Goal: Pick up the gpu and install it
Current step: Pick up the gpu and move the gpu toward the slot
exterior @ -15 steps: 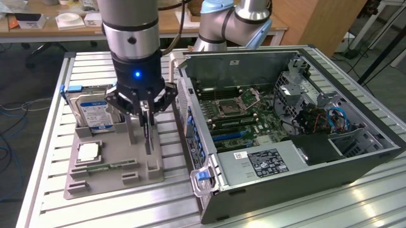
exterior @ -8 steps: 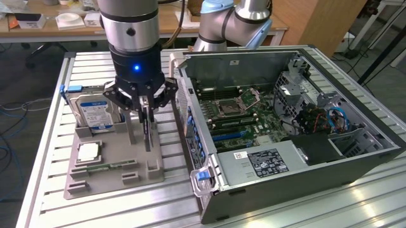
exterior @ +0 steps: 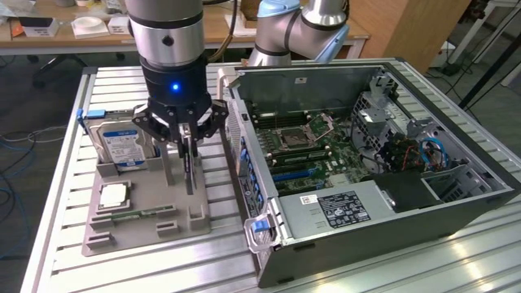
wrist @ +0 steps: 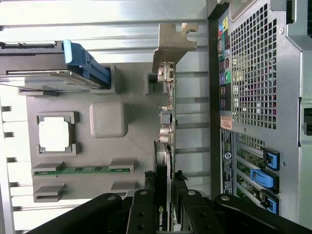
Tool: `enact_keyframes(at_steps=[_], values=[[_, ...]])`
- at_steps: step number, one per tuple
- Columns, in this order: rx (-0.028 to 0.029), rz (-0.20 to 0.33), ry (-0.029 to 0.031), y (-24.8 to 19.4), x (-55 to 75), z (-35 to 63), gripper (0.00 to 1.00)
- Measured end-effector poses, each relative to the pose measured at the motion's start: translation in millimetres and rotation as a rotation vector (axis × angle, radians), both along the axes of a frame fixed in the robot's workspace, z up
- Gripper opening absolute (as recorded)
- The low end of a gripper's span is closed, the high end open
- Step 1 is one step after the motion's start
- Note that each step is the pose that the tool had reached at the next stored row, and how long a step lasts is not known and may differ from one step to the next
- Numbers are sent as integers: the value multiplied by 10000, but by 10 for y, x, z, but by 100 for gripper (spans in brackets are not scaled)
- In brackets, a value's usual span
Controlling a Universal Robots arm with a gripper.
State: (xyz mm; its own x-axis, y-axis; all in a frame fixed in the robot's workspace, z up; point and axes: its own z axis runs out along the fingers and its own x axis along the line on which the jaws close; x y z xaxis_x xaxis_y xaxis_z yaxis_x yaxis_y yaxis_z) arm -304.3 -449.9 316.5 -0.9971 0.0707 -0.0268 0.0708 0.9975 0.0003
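Between the fingertips: the gpu (wrist: 166, 122), held with its long edge down; you have the gripper (wrist: 165, 195) straddling its upper edge.
Finger state: drawn in narrow, one of the fingers (wrist: 144, 207) on each flat face of the card. By my reading they are clamped on it, not just flanking it.
Card axis: its length runs straight out from the gripper to the silver bracket (wrist: 171, 41) at the far end, so your grasp sits away from the bracket.
Same grasp from outside: the gripper (exterior: 190, 137) points straight down and the gpu (exterior: 190, 174) hangs below it as a thin upright blade.
Card seat now: its lower edge hangs clear above the grey holder (exterior: 138, 231), so by the look of it the card is lifted out.
Holder neighbours: hard drive (exterior: 122, 143), processor (exterior: 114, 194) and RAM stick (exterior: 134, 215), all on the exterior view's left of the card.
Direction that matters: the open computer case (exterior: 456, 213) lies just beside the holder on the exterior view's right. Its perforated rear panel (wrist: 253, 73) runs parallel to the card's length.
Motherboard (exterior: 318, 152): face up inside the case.
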Motion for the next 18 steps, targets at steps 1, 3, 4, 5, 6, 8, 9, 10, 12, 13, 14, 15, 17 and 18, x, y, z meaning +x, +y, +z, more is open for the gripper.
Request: enact_keyframes(at_steps=[1,3,4,5,6,8,9,10,12,13,14,15,17,18], values=[[-3,0,2,0,0,8,26],[0,0,0,0,0,34,26],[0,0,1,0,0,55,26],[0,0,0,0,0,76,26],[0,0,1,0,0,100,26],[0,-1,0,0,0,145,26],[0,0,0,0,0,152,26],[2,0,-1,0,0,151,26],[0,0,-1,0,0,151,26],[1,0,0,0,0,152,26],[1,0,0,0,0,151,26],[0,0,0,0,0,152,26],[0,0,0,0,0,152,26],[0,0,0,0,0,153,26]])
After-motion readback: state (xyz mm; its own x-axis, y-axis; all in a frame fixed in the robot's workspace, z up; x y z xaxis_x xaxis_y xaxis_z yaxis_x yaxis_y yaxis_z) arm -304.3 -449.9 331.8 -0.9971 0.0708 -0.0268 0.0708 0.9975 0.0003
